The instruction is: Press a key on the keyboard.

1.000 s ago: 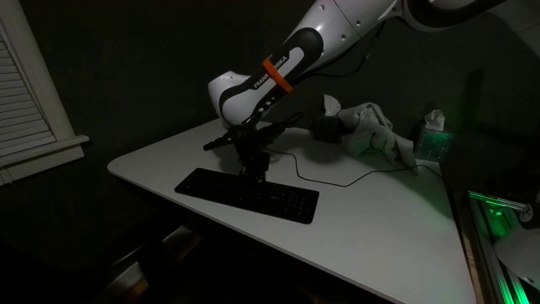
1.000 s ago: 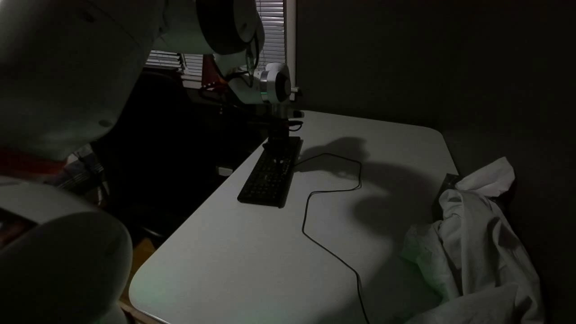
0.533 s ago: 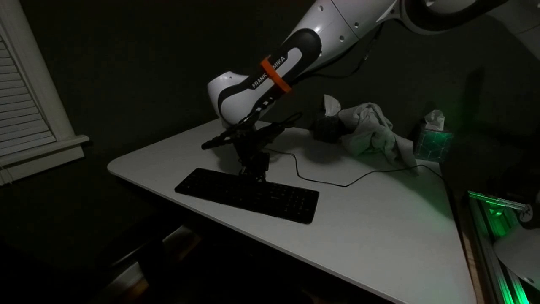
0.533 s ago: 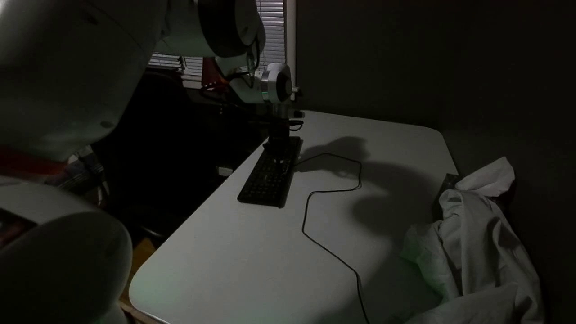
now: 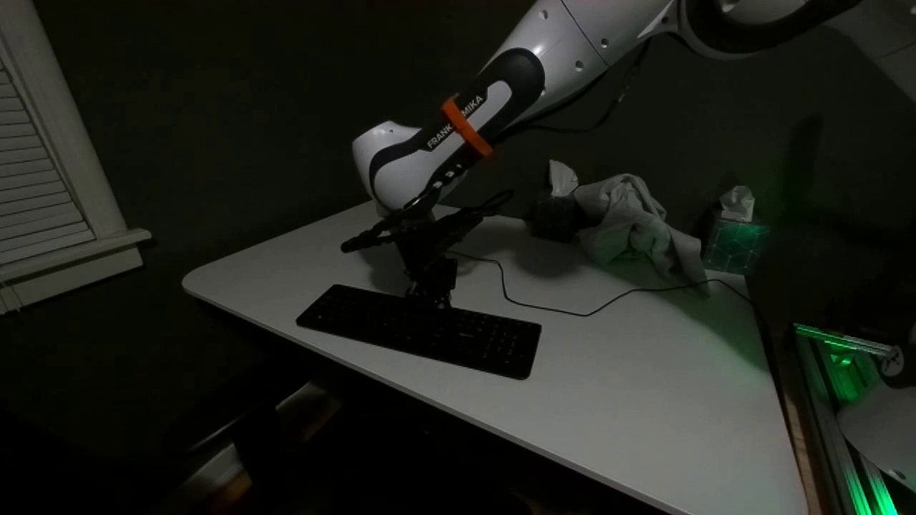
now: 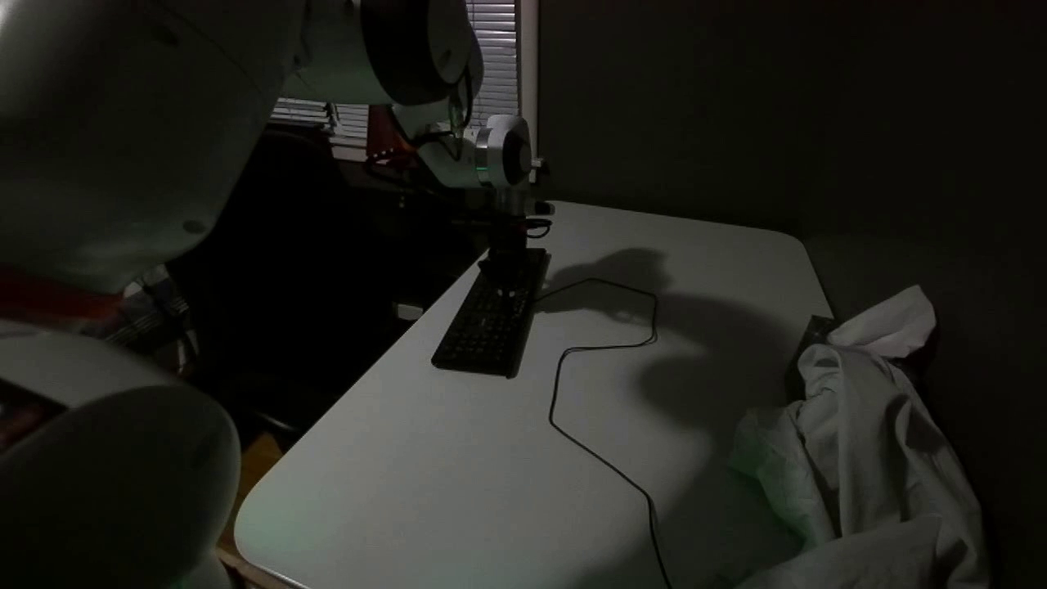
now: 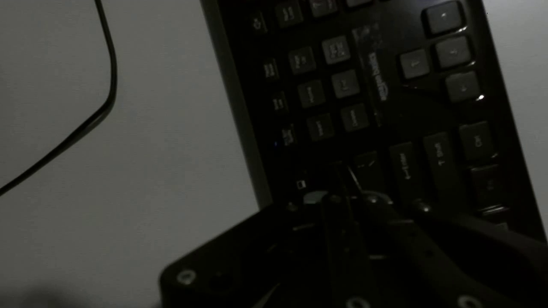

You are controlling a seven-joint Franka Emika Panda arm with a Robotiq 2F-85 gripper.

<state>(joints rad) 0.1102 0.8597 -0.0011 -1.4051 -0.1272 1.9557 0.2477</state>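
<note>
Gripper (image 7: 353, 196): although it was dimly lit, we saw it pressed together, pointing down over the keys (image 7: 354, 117); whether it touched one, we could not tell.
Keyboard (image 5: 422, 332): we found it long, black and flat on the bench (image 5: 630, 400), below the gripper, near one edge.
Cable (image 7: 107, 107): thin and dark, it ran from beside the keyboard and bent across the bench.
Cloth (image 5: 633, 222): grey and crumpled, it lay well apart from the keyboard in both exterior views, just beside a dark box (image 5: 554, 217).
Tissue box (image 5: 736, 247): patterned and tinged green, it stood near the cloth in an exterior view.
Blinds (image 6: 499, 61): pale, they hung farthest off.
</note>
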